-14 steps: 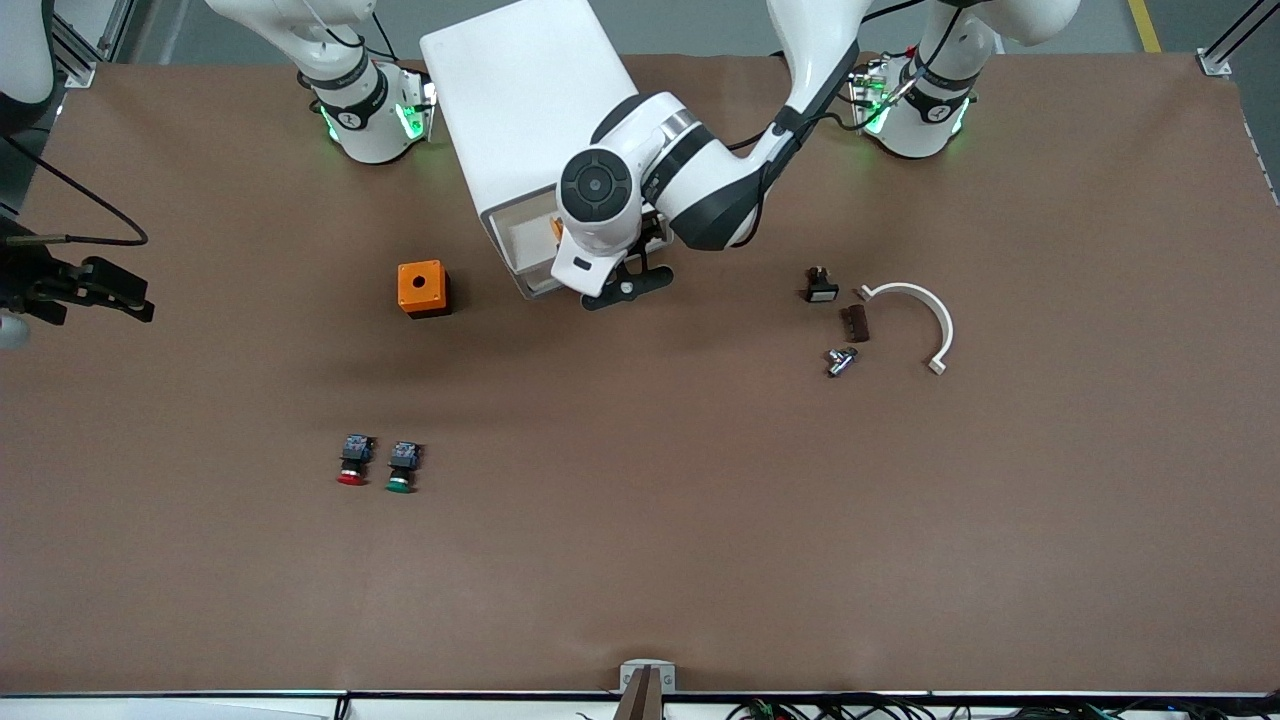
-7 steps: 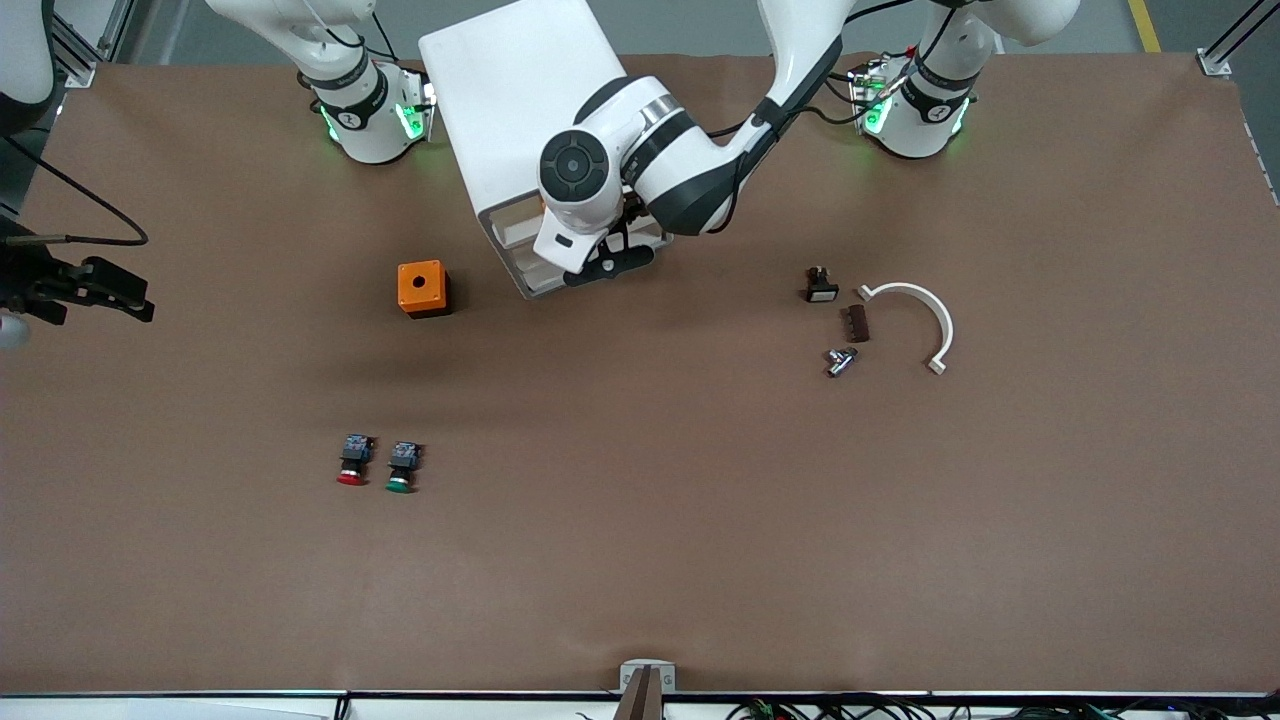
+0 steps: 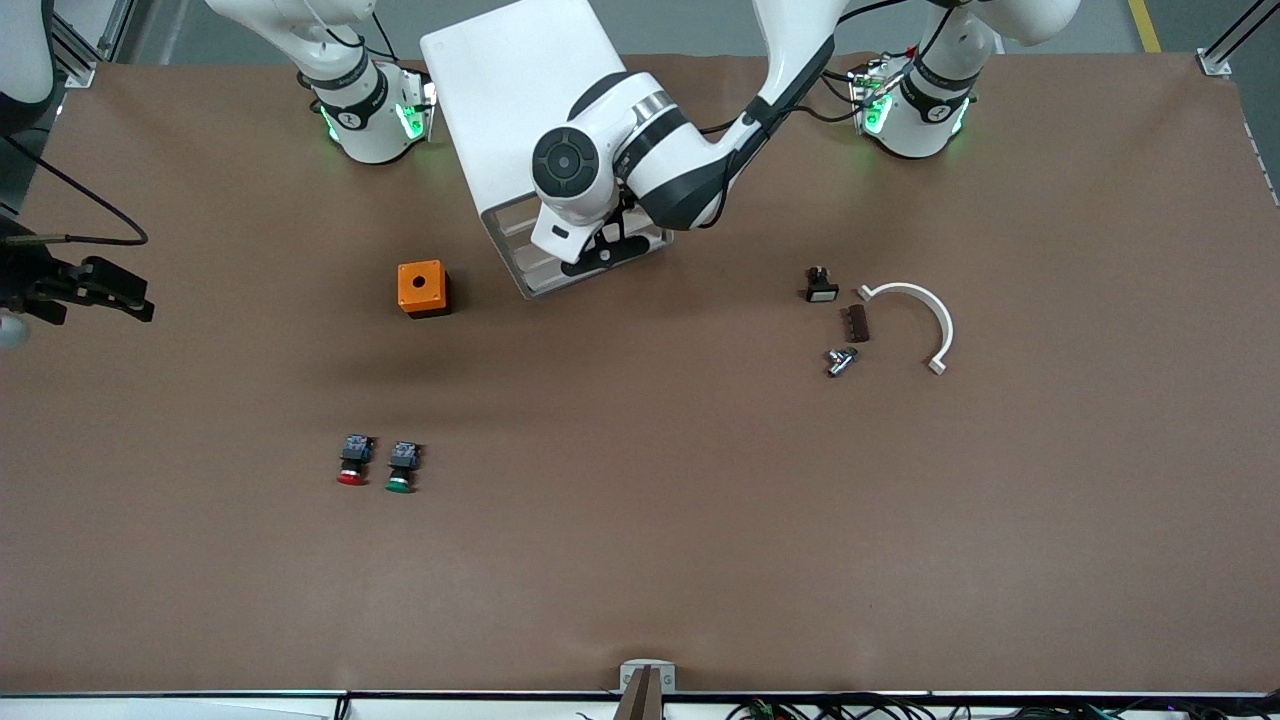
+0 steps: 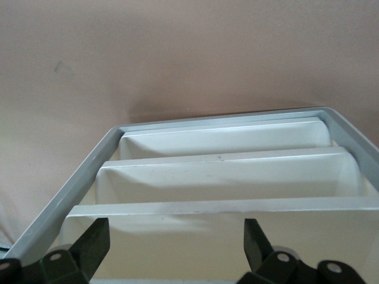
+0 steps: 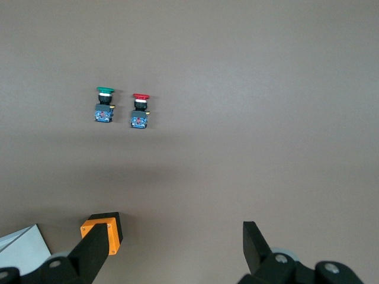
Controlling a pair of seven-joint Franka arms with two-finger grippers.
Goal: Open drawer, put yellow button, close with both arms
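Note:
The white cabinet [image 3: 510, 90] stands between the two arm bases. My left gripper [image 3: 608, 250] is at its front, open. In the left wrist view its fingers [image 4: 95, 242] stand apart over the cream front of the top drawer [image 4: 296, 236], which looks pushed in, a little proud of the stepped fronts below. The yellow button is hidden. My right gripper [image 3: 140, 298] hangs open and empty high over the right arm's end of the table, and the arm waits there. Its fingers [image 5: 254, 242] frame bare table in the right wrist view.
An orange box [image 3: 422, 288] sits beside the cabinet. A red-capped button [image 3: 352, 462] and a green-capped button [image 3: 402, 467] lie nearer the front camera. Toward the left arm's end lie a black switch [image 3: 820, 286], a brown piece [image 3: 855, 322], a metal fitting [image 3: 840, 360] and a white curved clamp [image 3: 925, 315].
My left gripper has moved toward the cabinet and pushed the top drawer in. The yellow button seen in the open drawer is now hidden. The right arm has not moved.

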